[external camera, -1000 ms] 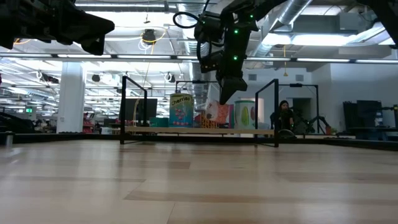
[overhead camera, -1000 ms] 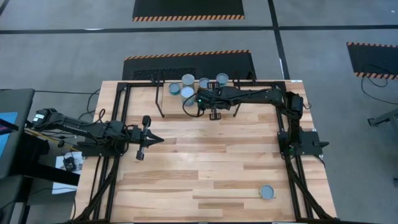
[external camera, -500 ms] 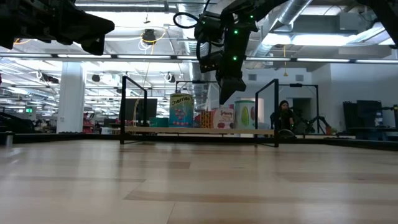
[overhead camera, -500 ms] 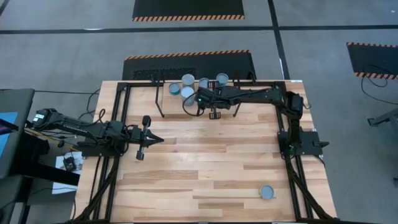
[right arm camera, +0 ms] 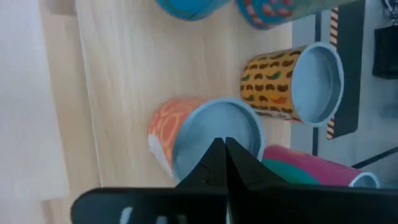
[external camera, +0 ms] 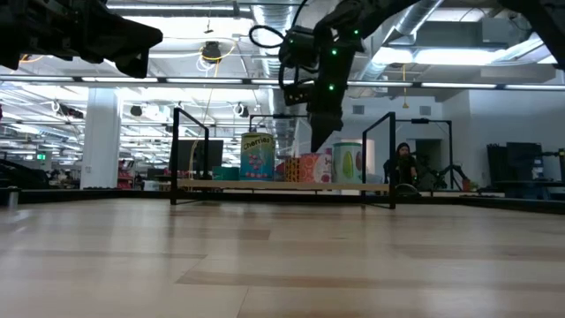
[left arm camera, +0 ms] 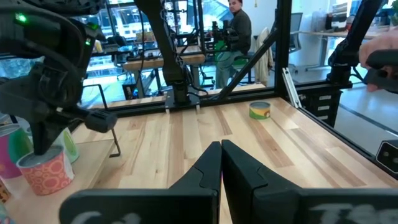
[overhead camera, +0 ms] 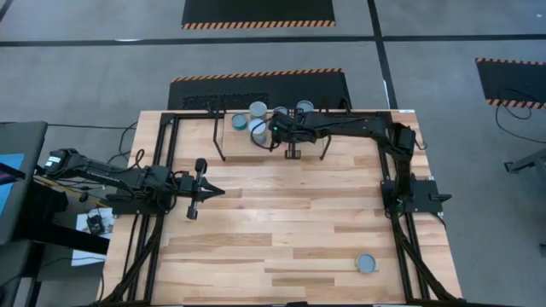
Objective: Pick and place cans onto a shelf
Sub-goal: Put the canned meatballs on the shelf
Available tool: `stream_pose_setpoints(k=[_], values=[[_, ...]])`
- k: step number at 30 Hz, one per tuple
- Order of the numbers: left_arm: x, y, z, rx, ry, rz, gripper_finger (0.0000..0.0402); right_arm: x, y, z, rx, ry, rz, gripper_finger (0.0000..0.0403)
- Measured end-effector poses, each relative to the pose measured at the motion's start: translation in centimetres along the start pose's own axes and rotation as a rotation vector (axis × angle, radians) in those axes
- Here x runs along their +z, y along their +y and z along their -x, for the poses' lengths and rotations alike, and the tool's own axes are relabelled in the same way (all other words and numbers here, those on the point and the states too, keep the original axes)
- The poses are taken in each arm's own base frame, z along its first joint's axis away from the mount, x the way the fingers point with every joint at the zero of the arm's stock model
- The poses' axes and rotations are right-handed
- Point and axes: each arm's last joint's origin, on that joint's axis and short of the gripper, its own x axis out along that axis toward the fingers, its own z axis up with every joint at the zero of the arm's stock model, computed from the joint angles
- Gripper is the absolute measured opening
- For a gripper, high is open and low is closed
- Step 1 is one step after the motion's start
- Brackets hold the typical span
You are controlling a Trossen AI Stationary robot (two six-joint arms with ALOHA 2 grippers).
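Nearly done: cans [overhead camera: 258,109] on shelf [external camera: 282,186], right gripper [overhead camera: 275,130] clenched empty above; one can [overhead camera: 367,263] left on bench [overhead camera: 281,222].

Cans [overhead camera: 258,118] crowding shelf [overhead camera: 226,136]; tabletop [overhead camera: 281,222] open

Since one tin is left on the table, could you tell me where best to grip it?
Take the lone can by its round side wall, coming straight down from above with the jaws spread across its width. It stands upright with its flat lid up, and nothing stands beside it.
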Motion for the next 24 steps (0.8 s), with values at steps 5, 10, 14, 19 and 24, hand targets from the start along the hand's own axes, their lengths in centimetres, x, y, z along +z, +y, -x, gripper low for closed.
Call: stream_pose_setpoints(k=[5,10,14,19,24], values=[[0.0,0.0,0.0,0.0,0.0,-0.002,0.0002,0.0,0.1,-0.1,0.043,-0.015,-0.004,0.0009],[0.0,0.0,0.0,0.0,0.0,-0.001,0.0002,0.2,0.0,-0.3,0.063,-0.051,-0.019,0.0004],[0.0,0.0,0.0,0.0,0.0,-0.001,0.0002,0.3,0.0,-0.4,0.055,-0.069,-0.031,0.0007],[0.0,0.0,0.0,0.0,0.0,-0.001,0.0002,0.3,-0.3,-0.5,0.068,-0.084,-0.043,0.0009],[0.0,0.0,0.0,0.0,0.0,-0.001,0.0002,0.9,-0.5,-0.4,0.045,-0.146,-0.065,0.0007]])
